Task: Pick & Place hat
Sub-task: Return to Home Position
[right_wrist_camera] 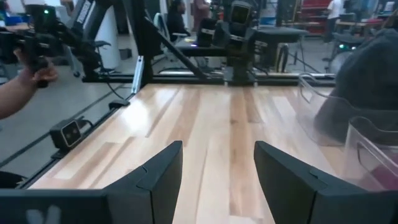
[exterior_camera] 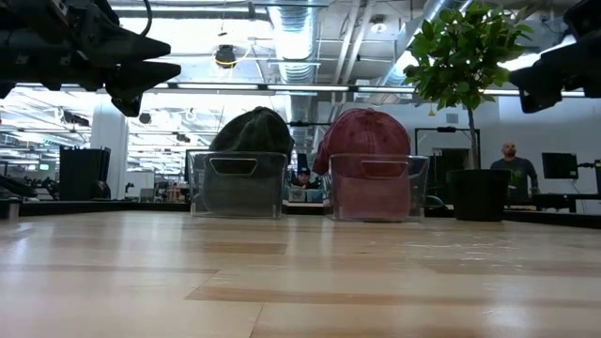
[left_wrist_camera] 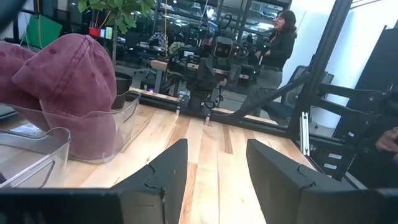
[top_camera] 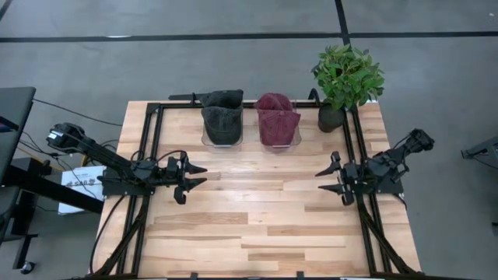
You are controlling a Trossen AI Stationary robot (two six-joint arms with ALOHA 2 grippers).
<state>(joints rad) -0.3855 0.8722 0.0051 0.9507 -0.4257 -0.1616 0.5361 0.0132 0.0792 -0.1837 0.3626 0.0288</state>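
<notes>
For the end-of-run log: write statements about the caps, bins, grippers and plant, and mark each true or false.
1. The left gripper and right gripper are both open and empty. True.
2. The black cap sits in the left bin. True.
3. The red cap hangs from the right gripper. False: it sits in the right bin.
4. The potted plant stands between the two bins. False: it stands beside the right bin, on the side away from the left bin.
</notes>
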